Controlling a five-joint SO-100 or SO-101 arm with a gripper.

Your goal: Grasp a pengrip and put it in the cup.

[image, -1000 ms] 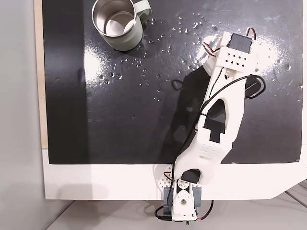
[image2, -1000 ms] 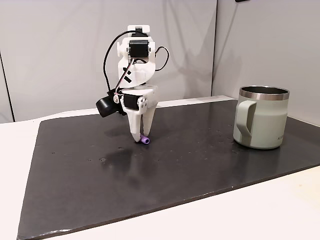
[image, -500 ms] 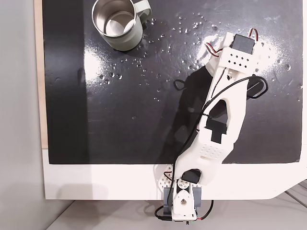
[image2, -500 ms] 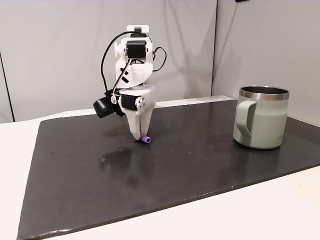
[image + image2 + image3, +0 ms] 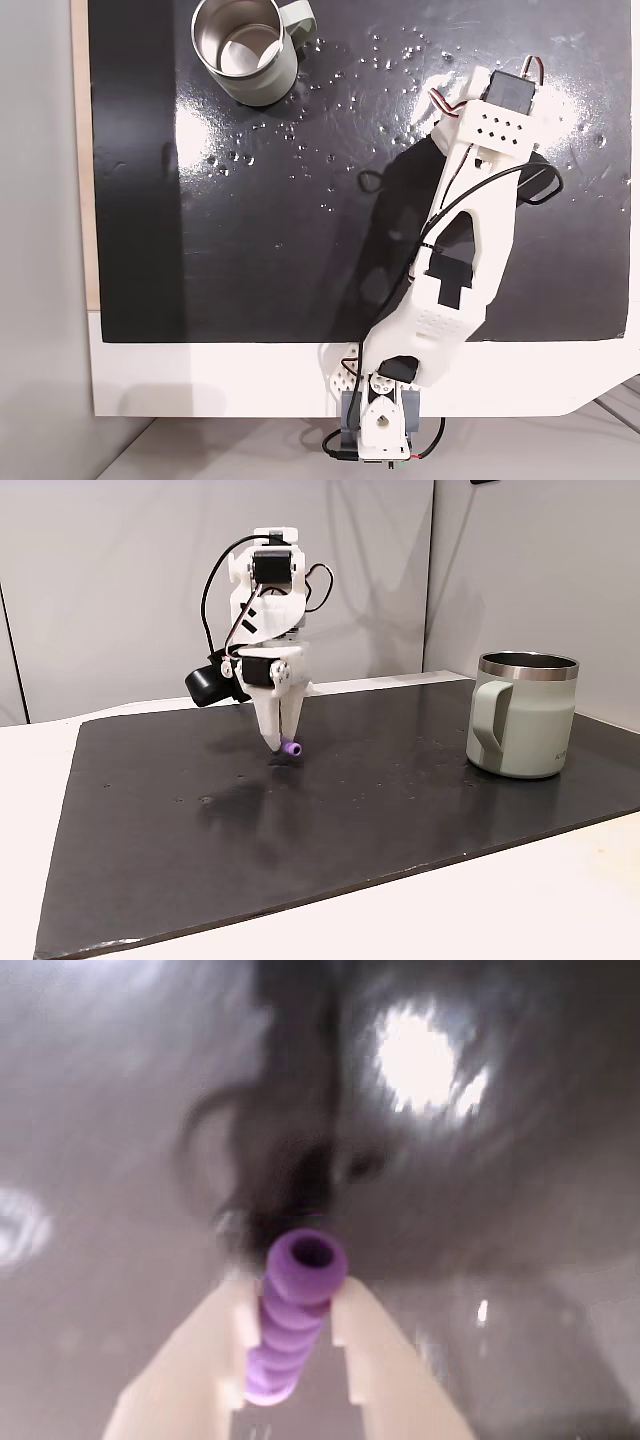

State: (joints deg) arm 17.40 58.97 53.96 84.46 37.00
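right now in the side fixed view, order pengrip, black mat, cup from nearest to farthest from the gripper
1. The pengrip, clamped between the gripper fingertips.
2. The black mat, directly below the gripper.
3. The cup, far to the right in this fixed view.

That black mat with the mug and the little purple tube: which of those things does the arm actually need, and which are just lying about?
Part of the job:
- pengrip, clamped between the gripper fingers, just above the mat
- cup, standing upright at the far end of the mat

Just there:
- black mat
- white table
- small shiny specks on the mat
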